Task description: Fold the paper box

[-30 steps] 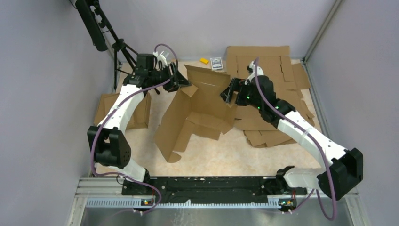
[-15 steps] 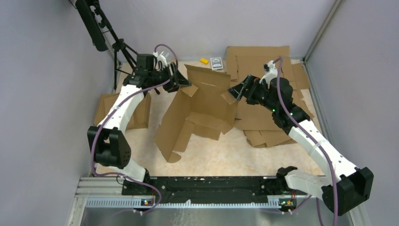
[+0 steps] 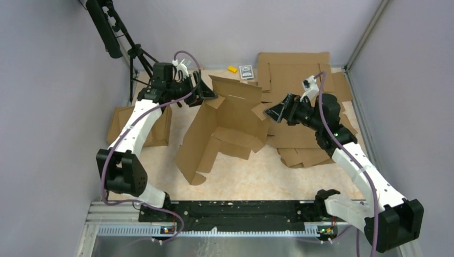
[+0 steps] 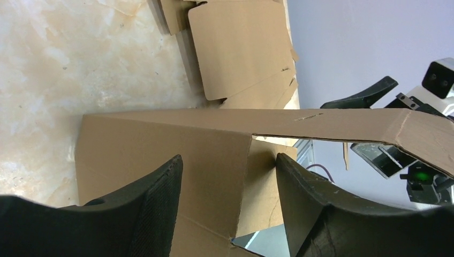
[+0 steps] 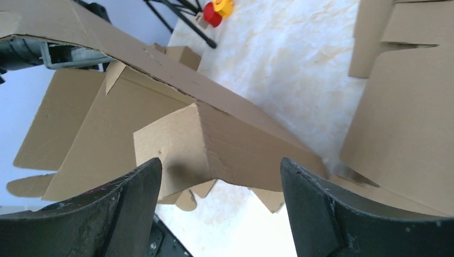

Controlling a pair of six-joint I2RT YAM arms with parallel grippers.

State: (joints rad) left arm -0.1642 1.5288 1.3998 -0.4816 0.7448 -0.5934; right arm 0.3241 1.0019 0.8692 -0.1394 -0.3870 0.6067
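Observation:
The paper box [image 3: 225, 126] stands half-formed in the middle of the table, its back panel raised and a long flap reaching toward the near side. My left gripper [image 3: 207, 92] is at the box's upper left corner. In the left wrist view its jaws [image 4: 228, 158] stand open astride a box panel [image 4: 160, 144], and the right fingertip [image 4: 289, 176] is against a flap's edge. My right gripper [image 3: 277, 111] hovers just off the box's right corner, open. In the right wrist view the box's folded corner [image 5: 235, 134] lies ahead of the fingertips [image 5: 220, 160], with nothing between them.
A pile of slotted cardboard sheets [image 3: 300, 75] fills the back right, under and behind the right arm. Smaller cardboard pieces [image 3: 120, 126] lie at the left. A yellow item [image 3: 232, 69] and a small dark pack [image 3: 247, 72] sit at the back. A tripod [image 3: 134, 53] stands back left.
My right gripper has drawn back to the right, off the box's right flap. The left jaws have spread wider at the box's left corner. The box has kept its place.

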